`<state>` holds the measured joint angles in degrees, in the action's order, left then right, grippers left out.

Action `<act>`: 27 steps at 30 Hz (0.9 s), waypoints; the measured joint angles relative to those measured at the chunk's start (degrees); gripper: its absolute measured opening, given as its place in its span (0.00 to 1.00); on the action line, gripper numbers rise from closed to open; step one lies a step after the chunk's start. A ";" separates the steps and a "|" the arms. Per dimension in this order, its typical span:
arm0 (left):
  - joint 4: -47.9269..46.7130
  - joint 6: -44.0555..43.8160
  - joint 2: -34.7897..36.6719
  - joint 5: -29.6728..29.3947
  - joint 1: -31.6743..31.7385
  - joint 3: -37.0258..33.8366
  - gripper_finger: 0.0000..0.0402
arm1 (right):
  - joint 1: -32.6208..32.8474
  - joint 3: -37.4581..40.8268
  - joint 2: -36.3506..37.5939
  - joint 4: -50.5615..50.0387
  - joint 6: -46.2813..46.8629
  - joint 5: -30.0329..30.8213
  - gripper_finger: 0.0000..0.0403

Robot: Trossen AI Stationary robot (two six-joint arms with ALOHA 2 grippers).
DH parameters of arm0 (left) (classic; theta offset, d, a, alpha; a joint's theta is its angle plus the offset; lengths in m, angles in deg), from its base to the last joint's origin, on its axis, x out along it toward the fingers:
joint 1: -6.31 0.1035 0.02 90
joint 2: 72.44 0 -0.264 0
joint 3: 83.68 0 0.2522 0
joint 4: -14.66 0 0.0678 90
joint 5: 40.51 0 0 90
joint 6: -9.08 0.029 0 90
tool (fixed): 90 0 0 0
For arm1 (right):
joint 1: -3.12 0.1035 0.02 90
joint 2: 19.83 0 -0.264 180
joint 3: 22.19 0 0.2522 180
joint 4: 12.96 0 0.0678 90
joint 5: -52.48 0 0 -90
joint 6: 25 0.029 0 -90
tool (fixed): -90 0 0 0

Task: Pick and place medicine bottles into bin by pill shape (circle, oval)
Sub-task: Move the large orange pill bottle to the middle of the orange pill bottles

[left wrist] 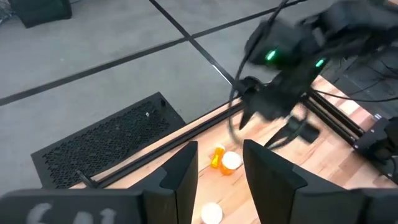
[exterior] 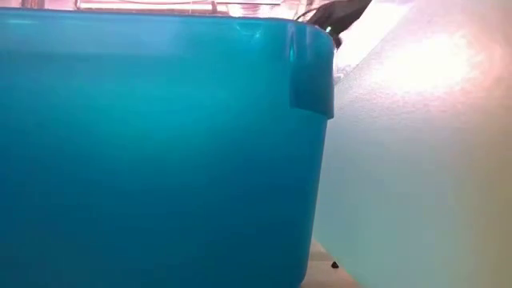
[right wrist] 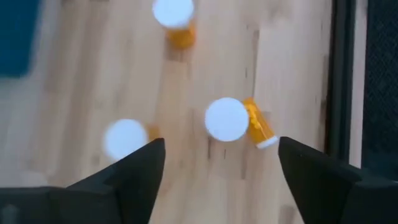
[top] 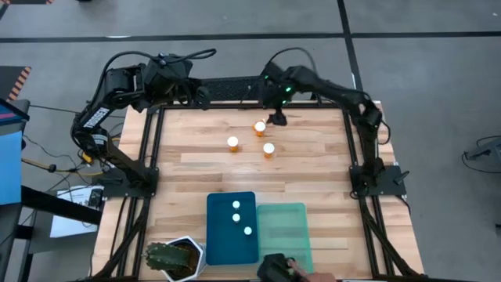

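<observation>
Four orange medicine bottles with white caps are on the wooden table at the far middle: two single ones, and one (top: 268,150) standing with another lying against it. Three more white-capped bottles (top: 236,217) sit in the dark blue tray (top: 219,243); the mint green tray (top: 283,235) is beside it on the right. My right gripper (top: 277,119) is open just above and beside the farthest bottle (right wrist: 227,118), its fingers spread wider than the bottle and apart from it. My left gripper (left wrist: 219,144) is open over the table's far left edge.
A spiky green plant in a white pot (top: 174,258) stands at the near left corner. A dark object (top: 275,269) lies at the near edge by the green tray. Black frame rails (top: 149,149) run along the table's left, right and far sides. The tray walls (exterior: 160,144) fill the low view.
</observation>
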<state>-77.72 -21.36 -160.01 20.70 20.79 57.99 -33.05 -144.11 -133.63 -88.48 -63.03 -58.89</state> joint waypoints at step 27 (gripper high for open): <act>-1.19 -0.62 -0.75 1.12 1.12 0.04 0.32 | 5.22 -0.74 -10.08 5.57 -7.12 13.70 0.94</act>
<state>-78.91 -21.99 -160.76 21.83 21.91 58.04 -27.83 -144.85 -143.71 -82.91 -70.15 -45.19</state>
